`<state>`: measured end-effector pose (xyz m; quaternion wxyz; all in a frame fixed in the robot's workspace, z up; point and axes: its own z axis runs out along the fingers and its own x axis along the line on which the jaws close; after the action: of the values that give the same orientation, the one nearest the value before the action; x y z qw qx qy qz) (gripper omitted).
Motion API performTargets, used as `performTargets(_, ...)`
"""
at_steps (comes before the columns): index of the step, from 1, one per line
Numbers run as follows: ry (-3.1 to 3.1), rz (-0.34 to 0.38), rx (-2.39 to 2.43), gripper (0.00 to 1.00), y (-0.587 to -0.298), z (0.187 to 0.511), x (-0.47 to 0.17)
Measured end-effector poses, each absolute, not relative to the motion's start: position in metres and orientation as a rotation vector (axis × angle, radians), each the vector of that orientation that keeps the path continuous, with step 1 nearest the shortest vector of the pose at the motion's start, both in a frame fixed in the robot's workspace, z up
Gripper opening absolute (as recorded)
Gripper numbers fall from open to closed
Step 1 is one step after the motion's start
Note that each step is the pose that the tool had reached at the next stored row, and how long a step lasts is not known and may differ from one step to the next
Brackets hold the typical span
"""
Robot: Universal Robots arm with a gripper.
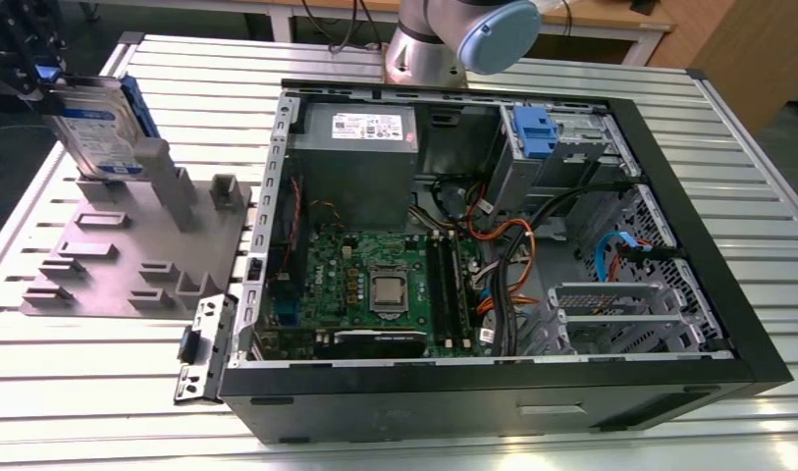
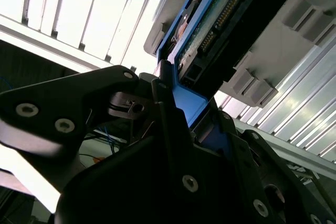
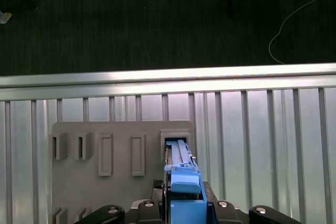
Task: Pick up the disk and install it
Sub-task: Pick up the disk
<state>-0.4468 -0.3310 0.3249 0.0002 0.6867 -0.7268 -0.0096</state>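
Observation:
The disk (image 1: 95, 126), a silver-grey drive with a white-and-blue label in a bright blue bracket, stands on edge at the far corner of a grey holder plate (image 1: 111, 260) on the exterior view's left. My black gripper (image 1: 38, 83) is at its upper end. In the first wrist view the disk's blue bracket (image 3: 182, 182) sits between the fingers, and its far end reaches a slot of the holder plate (image 3: 121, 132). The second wrist view shows the gripper (image 2: 184, 106) shut on the disk (image 2: 210, 19) at its blue frame.
An open computer case (image 1: 719, 294) lies on the slatted metal table (image 1: 97, 383) to the exterior view's right of the plate, with a motherboard (image 1: 386, 285), cables, a grey power supply (image 1: 359, 132) and a bay with a blue latch (image 1: 536, 132). The arm's base (image 1: 432, 49) stands behind the case.

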Motion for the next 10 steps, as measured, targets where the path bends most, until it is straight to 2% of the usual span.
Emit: performTargets(10, -2.283, -0.030, 2.157, 0.36, -0.3310, 0.3285, -0.4468)
